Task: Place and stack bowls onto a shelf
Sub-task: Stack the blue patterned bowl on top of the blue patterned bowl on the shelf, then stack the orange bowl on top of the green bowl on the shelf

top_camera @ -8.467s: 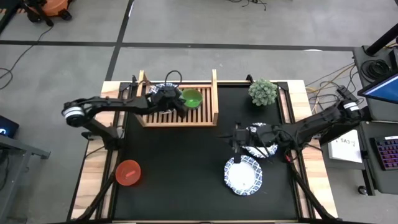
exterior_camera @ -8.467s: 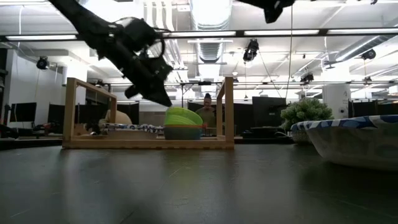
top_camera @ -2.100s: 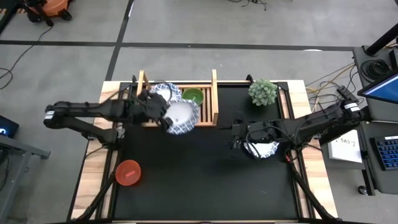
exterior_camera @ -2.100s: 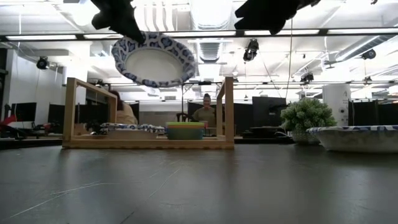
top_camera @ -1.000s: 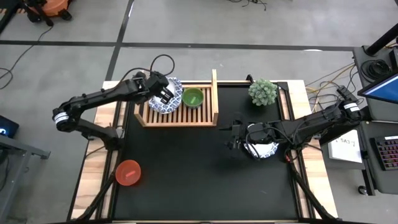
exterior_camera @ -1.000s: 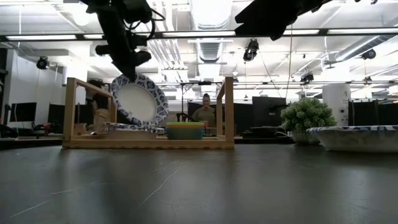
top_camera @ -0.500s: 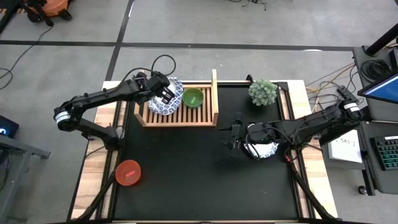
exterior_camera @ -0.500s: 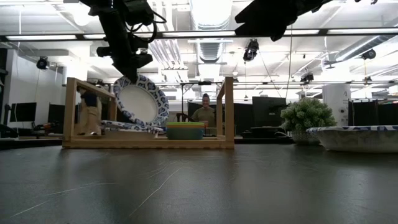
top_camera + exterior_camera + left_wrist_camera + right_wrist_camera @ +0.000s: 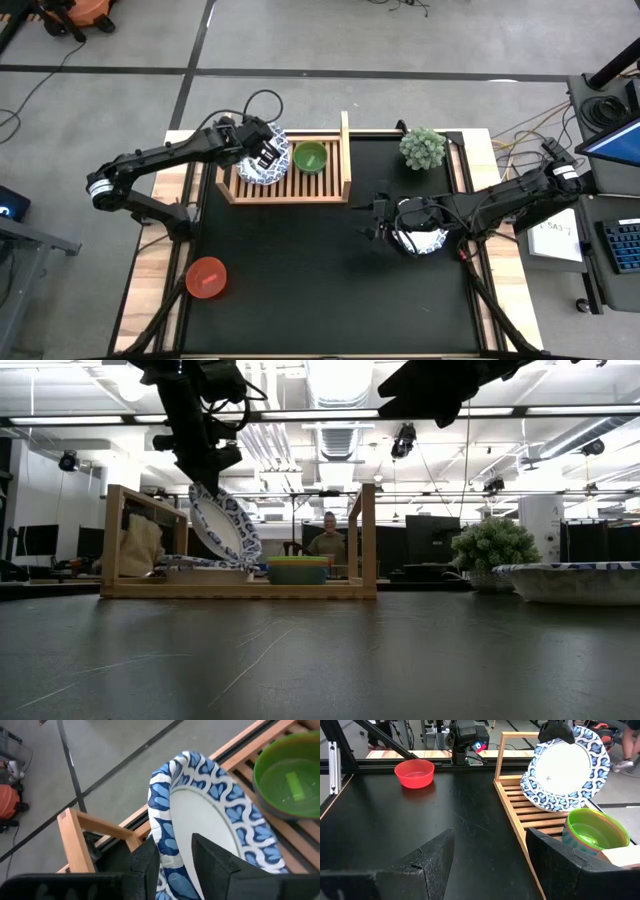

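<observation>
My left gripper [image 9: 262, 155] hangs over the left half of the wooden shelf [image 9: 300, 186], fingers apart around the top rim of a white, blue-rimmed bowl [image 9: 210, 820]. That bowl stands steeply tilted [image 9: 226, 525], its lower rim on another patterned bowl [image 9: 540, 800] that lies on the slats. Beside it on the shelf is the green bowl [image 9: 309, 157], on top of other small bowls. My right gripper [image 9: 380, 220] is open above the table's right half, beside a further patterned bowl [image 9: 425, 240]. A red bowl [image 9: 206, 277] sits at the near left. My left gripper comes from above with the tilted bowl's upper rim [image 9: 162, 827] between its fingers, one finger outside the bowl and one inside. White bowl wall shows between the rim and the inner finger [image 9: 210, 855]. Whether the outer finger still touches the rim, I cannot tell.
A green plant [image 9: 423, 148] stands at the far right of the black mat. The shelf's raised side rail [image 9: 346, 150] rises between the green bowl and the plant. A person [image 9: 330, 540] sits in the room beyond the table.
The patterned bowl under my left gripper has tipped steeper: in the low view it has turned from nearly face-on to more edge-on. Its lower rim has stayed on the bowl on the shelf. Both arms have stayed about where they were.
</observation>
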Controlling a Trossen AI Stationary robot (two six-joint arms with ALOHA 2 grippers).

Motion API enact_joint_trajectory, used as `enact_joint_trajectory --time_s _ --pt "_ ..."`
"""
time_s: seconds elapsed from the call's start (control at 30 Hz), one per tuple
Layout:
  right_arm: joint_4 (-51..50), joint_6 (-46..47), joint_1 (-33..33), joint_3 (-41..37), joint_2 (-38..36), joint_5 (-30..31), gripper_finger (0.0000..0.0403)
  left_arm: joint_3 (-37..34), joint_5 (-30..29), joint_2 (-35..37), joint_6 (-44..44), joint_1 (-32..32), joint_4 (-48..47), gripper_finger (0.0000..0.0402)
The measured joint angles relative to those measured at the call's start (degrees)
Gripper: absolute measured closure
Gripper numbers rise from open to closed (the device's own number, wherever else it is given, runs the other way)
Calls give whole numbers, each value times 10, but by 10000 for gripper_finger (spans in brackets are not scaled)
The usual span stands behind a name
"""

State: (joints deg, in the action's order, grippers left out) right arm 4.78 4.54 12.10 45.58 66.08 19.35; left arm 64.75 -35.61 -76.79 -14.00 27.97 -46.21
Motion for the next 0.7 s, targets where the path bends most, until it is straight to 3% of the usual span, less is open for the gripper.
enact_joint_trajectory --time_s 0.33,0.7 --pt "2 4 0 0 0 0 168 0 -13 0 3 1 -38 295" --pt "4 25 0 0 0 2 168 0 -45 0 37 2 -40 207"
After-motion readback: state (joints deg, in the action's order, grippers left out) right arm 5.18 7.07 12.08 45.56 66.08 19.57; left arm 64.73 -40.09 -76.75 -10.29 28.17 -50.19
